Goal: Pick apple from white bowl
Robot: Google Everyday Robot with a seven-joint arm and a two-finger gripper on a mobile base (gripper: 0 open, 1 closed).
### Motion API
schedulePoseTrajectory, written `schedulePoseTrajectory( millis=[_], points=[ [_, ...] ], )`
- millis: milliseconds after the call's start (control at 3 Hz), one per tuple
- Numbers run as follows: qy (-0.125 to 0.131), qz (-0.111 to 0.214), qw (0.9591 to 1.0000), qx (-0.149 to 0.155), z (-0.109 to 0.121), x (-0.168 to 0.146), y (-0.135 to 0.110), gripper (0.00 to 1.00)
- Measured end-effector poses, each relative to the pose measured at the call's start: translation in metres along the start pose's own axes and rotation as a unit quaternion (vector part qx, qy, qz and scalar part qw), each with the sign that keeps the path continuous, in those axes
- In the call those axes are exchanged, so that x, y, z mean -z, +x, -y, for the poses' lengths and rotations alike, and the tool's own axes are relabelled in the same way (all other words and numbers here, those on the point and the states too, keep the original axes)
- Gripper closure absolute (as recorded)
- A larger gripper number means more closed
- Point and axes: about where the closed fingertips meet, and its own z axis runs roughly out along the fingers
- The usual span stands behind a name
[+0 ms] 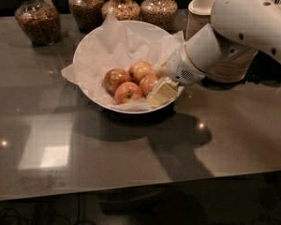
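The white bowl (91,55), lined with crinkled white paper, stands on the dark counter at the centre of the camera view. Several reddish-orange apples lie together in its front right part. The apple (148,82) at the right of the group is partly covered by my gripper (158,89). The gripper reaches into the bowl from the right, over the rim, and its cream tip rests low against that apple. The white arm (210,48) runs up and to the right. A darker apple (114,78) lies at the left of the group, and another apple (128,93) lies at the front.
Several glass jars of grain stand along the back, such as one jar (36,18) at the far left. A stack of beige disposable bowls with a white lid (207,1) stands right behind the arm. The glossy counter (131,149) stretches toward the front edge.
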Motion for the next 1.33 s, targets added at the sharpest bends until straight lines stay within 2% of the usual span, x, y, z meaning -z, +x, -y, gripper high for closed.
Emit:
schedulePoseTrajectory(
  millis=[667,1000,1333],
  points=[
    [0.000,0.000,1.0000,0.000,0.0000,0.0000,0.0000,0.87],
    [0.000,0.000,1.0000,0.000,-0.0001,0.0000,-0.0001,1.00],
    [-0.001,-0.001,1.0000,0.002,-0.0010,0.0006,-0.0018,1.00]
  ],
)
